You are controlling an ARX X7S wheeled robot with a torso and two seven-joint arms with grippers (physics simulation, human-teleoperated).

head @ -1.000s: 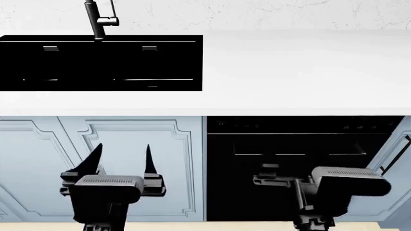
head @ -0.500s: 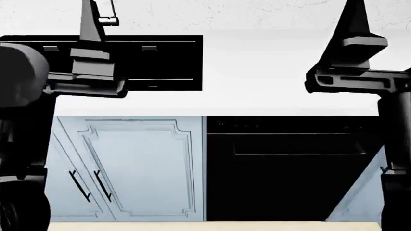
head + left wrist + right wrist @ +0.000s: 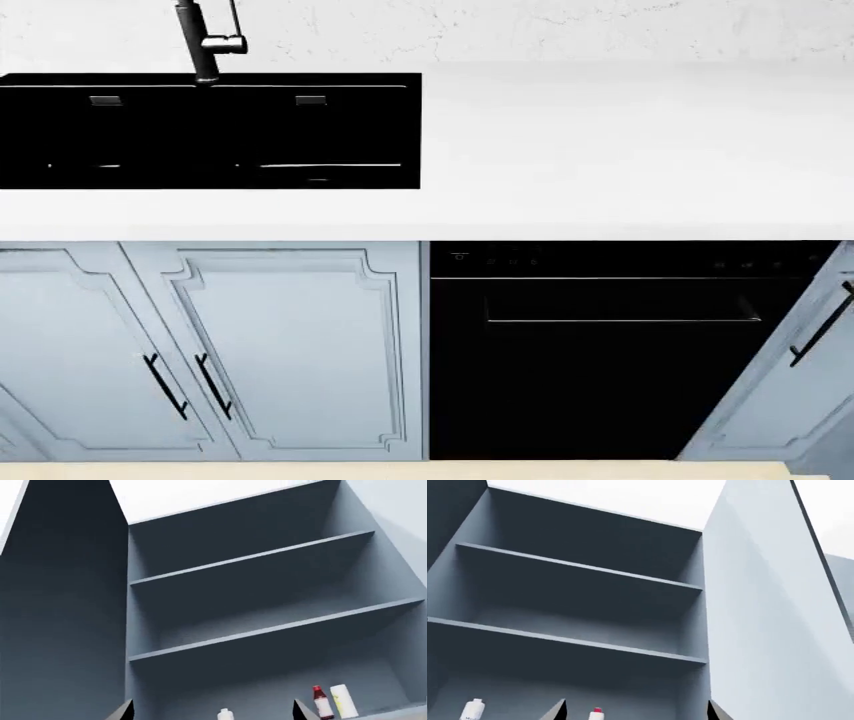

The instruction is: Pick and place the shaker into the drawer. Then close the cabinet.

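Note:
Neither gripper shows in the head view. My left gripper is open, its two dark fingertips spread wide and pointing into an open wall cupboard with shelves. Far behind the gap stands a small white capped bottle, possibly the shaker; I cannot tell for sure. My right gripper is also open and faces the same shelves, with that white bottle off to one side. The pale blue-grey cabinet sits under the white countertop. The drawer is out of view.
A red bottle and a pale bottle stand beside the white one; a red-capped bottle shows between the right fingertips. A black sink with a faucet and a black appliance front show below.
Both arms rose from in front of the cabinet fronts, past counter height, and have left the head view. The black door handles they hid now show.

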